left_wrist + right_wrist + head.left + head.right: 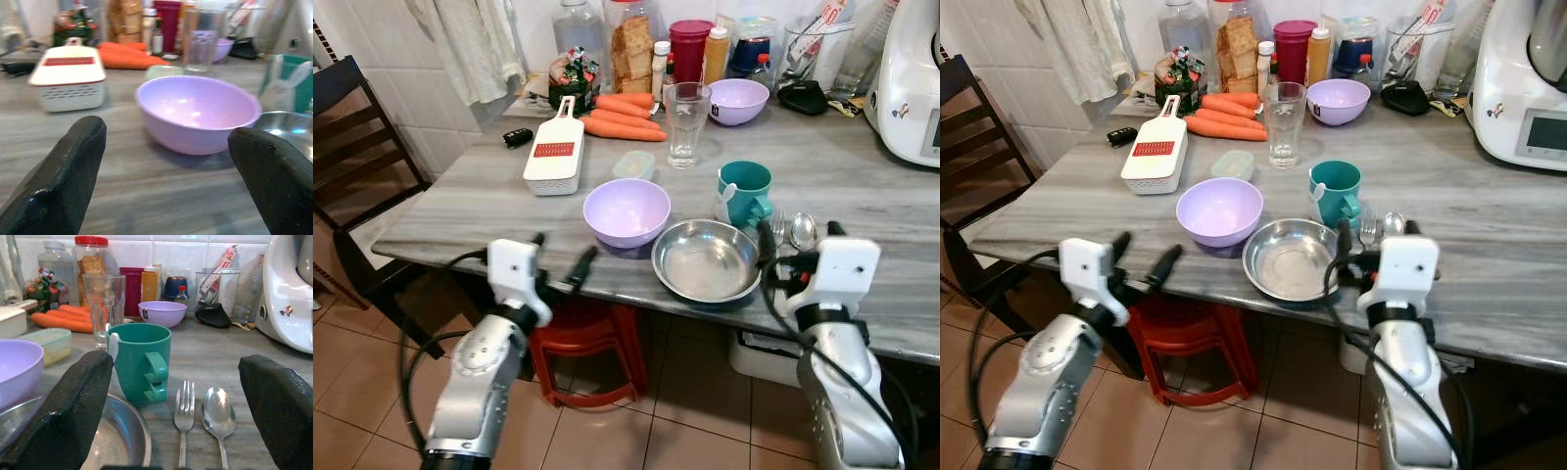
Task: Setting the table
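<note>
A lilac bowl (626, 211) stands near the front edge of the grey table (460, 196). A steel plate (707, 259) lies just right of it. Behind the plate is a teal mug (744, 193), with a fork (777, 228) and a spoon (803, 231) lying side by side to its right. My left gripper (560, 255) is open at the table edge, a little short of the lilac bowl (195, 115). My right gripper (800, 237) is open over the near ends of the fork (184, 418) and spoon (218, 413), empty.
Farther back stand a drinking glass (686, 124), a second lilac bowl (737, 101), carrots (622, 116), a white slicer (555, 149), a small lidded box (634, 164) and jars. A white appliance (911, 83) sits far right. A red stool (582, 338) is under the table, a dark chair (352, 147) to the left.
</note>
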Robot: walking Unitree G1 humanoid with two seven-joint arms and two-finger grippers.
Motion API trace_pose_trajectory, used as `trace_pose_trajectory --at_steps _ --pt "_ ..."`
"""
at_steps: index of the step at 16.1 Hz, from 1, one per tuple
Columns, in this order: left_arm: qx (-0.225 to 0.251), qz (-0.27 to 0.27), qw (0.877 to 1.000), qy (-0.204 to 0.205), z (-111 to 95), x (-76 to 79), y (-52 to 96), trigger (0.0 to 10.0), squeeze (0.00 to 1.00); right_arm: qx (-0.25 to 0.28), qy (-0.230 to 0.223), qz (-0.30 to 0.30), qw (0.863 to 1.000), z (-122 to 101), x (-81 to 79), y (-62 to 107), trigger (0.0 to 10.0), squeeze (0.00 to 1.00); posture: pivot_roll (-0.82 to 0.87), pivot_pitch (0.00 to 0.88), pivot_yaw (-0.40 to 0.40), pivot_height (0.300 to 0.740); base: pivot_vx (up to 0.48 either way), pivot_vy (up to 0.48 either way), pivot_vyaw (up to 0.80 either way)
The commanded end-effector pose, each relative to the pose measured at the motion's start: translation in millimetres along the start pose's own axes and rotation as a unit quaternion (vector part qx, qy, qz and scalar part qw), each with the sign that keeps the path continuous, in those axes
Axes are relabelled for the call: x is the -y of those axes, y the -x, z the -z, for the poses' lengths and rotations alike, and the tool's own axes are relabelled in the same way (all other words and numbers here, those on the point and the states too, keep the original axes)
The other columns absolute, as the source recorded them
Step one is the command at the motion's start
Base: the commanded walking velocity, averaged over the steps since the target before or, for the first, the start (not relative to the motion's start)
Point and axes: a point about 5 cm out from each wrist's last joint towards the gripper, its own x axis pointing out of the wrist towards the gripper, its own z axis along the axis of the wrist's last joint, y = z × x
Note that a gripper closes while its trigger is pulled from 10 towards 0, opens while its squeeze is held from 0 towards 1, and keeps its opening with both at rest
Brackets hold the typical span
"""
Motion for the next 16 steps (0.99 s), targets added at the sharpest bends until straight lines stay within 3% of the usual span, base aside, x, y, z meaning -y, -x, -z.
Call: trace_pose_trajectory --at_steps 1,3,9,16 --pt "-0.007 -0.029 0.999 -0.017 2 -9.8 2.3 10.0 0.00 0.007 0.004 0.005 1.000 -6 -2.0 2.5 10.0 0.00 -0.13 0.057 0.101 0.740 0.000 0.000 0.00" --pt "-0.021 -0.092 0.994 -0.055 7 -22.9 3.4 10.0 0.00 0.004 0.023 0.005 1.000 -7 -1.4 4.6 10.0 0.00 -0.12 0.050 0.100 0.740 0.000 0.000 0.00" --pt "-0.022 -0.101 0.993 -0.053 11 -16.0 -5.4 10.0 0.00 0.002 0.026 -0.011 1.000 -8 -7.1 1.2 10.0 0.00 -0.12 0.030 0.096 0.740 0.000 0.000 0.61" --pt "-0.034 -0.136 0.986 -0.089 16 -17.9 -11.7 10.0 0.00 0.000 0.020 -0.042 0.999 -5 -19.0 -1.0 10.0 0.00 -0.12 0.021 0.094 0.740 0.000 0.000 0.80"
